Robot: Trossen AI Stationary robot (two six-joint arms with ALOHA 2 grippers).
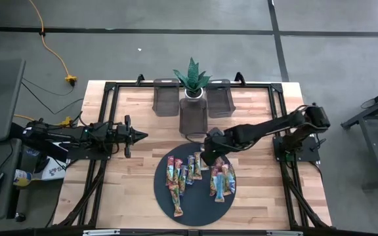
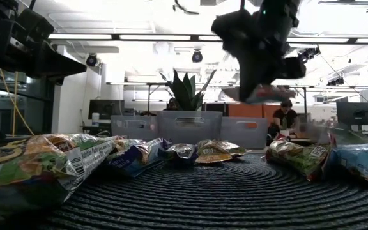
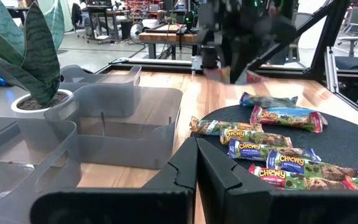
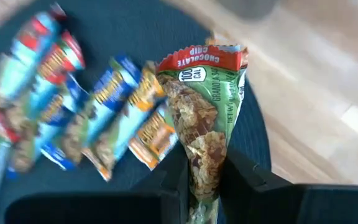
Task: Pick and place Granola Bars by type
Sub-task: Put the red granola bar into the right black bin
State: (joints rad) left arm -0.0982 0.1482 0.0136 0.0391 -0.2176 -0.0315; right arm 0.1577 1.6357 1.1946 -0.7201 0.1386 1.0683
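The right tool (image 4: pixel 205 180) pinches a green chocolate-chip granola bar (image 4: pixel 207 118), lifted above the far edge of the dark round mat (image 1: pixel 159 187). Remaining granola bars (image 1: pixel 184 172) lie on the mat. The left tool (image 1: pixel 136 136), fingers pressed together, waits over the surface's (image 1: pixel 123 196) left side.

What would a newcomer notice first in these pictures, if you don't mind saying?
Probably the right tool, shut on a red-and-green chocolate chip granola bar and holding it lifted above the dark round disc. Next, the other granola bars scattered across that disc at the table's near middle, and the spiky green plant standing among the grey bins at the far edge.
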